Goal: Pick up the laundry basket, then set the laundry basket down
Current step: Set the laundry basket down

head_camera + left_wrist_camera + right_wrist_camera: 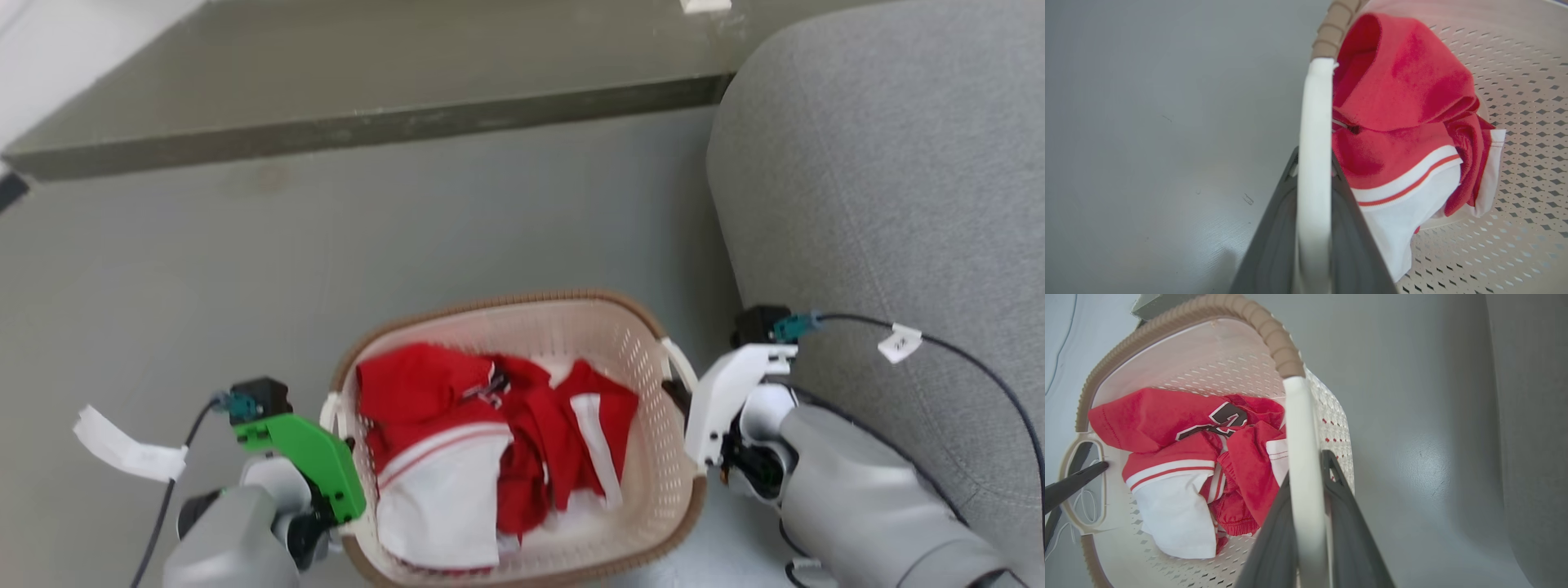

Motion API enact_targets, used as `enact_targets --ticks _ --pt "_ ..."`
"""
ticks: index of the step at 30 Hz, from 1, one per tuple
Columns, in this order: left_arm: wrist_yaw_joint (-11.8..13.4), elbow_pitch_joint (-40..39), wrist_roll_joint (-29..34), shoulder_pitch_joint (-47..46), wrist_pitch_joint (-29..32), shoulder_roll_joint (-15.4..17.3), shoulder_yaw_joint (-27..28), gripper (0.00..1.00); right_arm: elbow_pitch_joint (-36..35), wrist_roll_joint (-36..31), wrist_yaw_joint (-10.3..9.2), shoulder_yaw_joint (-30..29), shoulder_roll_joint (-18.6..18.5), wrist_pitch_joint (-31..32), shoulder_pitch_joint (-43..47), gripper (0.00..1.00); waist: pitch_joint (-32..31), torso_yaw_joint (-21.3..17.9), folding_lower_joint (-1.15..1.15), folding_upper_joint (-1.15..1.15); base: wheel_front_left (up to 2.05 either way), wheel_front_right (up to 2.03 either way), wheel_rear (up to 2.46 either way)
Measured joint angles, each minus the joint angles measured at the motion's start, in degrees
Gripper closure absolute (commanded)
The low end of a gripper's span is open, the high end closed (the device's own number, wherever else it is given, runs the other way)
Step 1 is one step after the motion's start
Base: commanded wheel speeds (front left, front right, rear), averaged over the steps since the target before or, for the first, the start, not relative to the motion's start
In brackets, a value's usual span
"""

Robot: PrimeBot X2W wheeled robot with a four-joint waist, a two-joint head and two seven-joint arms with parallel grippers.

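Observation:
The laundry basket (pixel 506 304), cream perforated plastic with a brown woven-look rim, sits between my two arms low in the head view. Red and white clothes (pixel 490 433) lie bunched inside it. My left gripper (pixel 339 429) is shut on the basket's left white handle (pixel 1314 122), one dark finger on each side of the handle in the left wrist view (pixel 1312 157). My right gripper (pixel 679 392) is shut the same way on the right white handle (pixel 1298 416), as the right wrist view shows (pixel 1306 465). Whether the basket touches the floor, I cannot tell.
A grey upholstered seat (pixel 882 204) stands close on the right, near my right arm. An olive ledge (pixel 367 122) runs across the back. Smooth grey floor (pixel 245 269) lies ahead and to the left. Black cables with white tags (pixel 898 343) trail from both wrists.

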Motion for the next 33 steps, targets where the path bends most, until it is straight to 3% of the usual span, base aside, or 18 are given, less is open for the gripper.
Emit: enact_targets --ticks 33 --pt "0.0 -5.2 0.1 -11.6 -8.5 2.2 -0.4 1.0 -1.2 -0.9 0.01 0.1 -1.6 -9.4 -12.3 1.0 22.0 1.0 0.01 0.0 0.0 0.0 0.0"
